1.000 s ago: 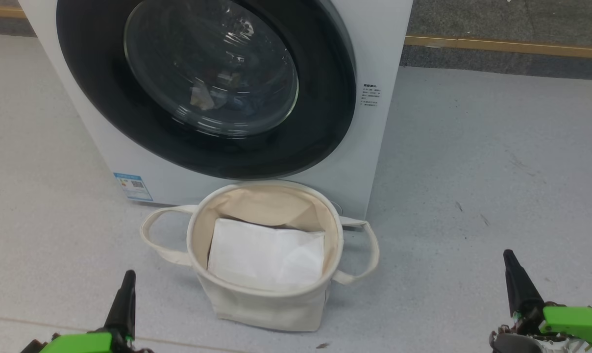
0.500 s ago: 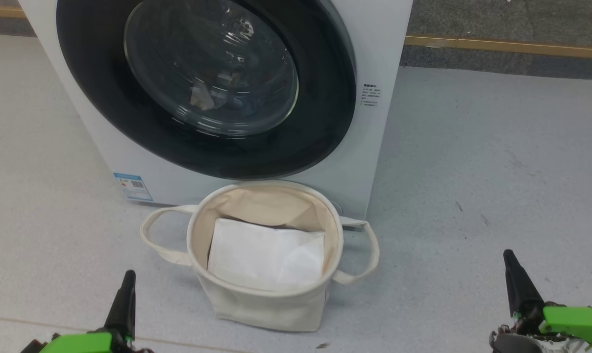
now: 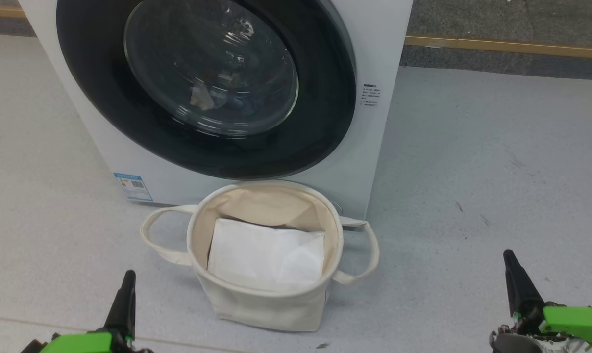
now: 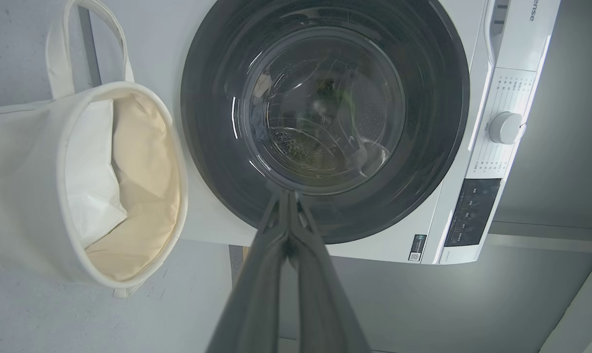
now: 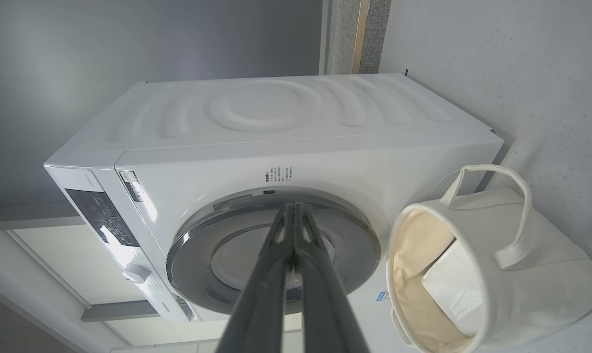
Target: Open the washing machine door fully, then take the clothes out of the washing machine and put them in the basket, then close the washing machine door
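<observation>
The white washing machine (image 3: 379, 54) stands straight ahead, its round black door (image 3: 95, 98) closed flat against the front. Through the glass window the clothes (image 3: 203, 97) show only as a dim pale patch. The cream canvas basket (image 3: 266, 306) sits on the floor right in front of the machine, below the door. My left gripper (image 3: 128, 275) is shut at the lower left, short of the basket. My right gripper (image 3: 508, 256) is shut at the lower right. The left wrist view has the shut fingers (image 4: 276, 235) pointing at the door (image 4: 203, 122). The right wrist view has its fingers (image 5: 308, 245) together before the door (image 5: 355, 235).
A flat white sheet (image 3: 266, 255) lies in the basket. Grey floor (image 3: 472, 171) spreads to the right of the machine, with a wooden strip (image 3: 497, 46) along the far wall. A control panel with a knob (image 4: 504, 127) runs along the machine's top front.
</observation>
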Robot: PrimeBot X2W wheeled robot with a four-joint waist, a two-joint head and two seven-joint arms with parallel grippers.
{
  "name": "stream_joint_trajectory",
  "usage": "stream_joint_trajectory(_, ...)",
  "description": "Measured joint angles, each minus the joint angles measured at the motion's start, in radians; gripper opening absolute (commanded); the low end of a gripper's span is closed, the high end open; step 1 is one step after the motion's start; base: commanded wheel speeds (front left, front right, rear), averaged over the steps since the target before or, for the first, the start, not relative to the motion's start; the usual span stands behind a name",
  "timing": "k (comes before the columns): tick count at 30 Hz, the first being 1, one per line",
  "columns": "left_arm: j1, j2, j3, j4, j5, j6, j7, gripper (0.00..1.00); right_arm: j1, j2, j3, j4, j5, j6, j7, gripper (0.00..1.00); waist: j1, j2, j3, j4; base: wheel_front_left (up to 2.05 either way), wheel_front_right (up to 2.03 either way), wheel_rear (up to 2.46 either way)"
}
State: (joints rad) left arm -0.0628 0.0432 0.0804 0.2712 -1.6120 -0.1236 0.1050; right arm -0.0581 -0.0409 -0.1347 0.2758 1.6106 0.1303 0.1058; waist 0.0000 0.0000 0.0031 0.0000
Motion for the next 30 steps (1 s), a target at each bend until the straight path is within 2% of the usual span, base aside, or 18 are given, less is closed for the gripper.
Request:
stream_joint_trajectory(23, 0.0, 0.0, 0.0, 0.0, 0.0, 0.0, 0.0, 0.0, 0.0, 0.0, 0.0, 0.0, 0.0, 0.0, 0.0, 0.0, 0.0, 0.0, 0.0, 0.0, 0.0, 0.0, 0.0)
stream_joint_trajectory(24, 0.001, 0.0, -0.001, 0.004, 0.0, 0.0, -0.001, 1.0, 0.001, 0.001, 0.0, 0.004, 0.0, 0.0, 0.0, 1.0, 0.0, 0.0, 0.0, 0.0, 0.0, 0.0, 0.0)
stream_joint_trajectory(30, 0.045, -0.009, -0.003, 0.057, 0.0, 0.005, -0.006, 1.0, 0.042, 0.008, 0.003, 0.058, -0.003, 0.0, -0.003, 1.0, 0.0, 0.0, 0.0, 0.0, 0.0, 0.0, 0.0)
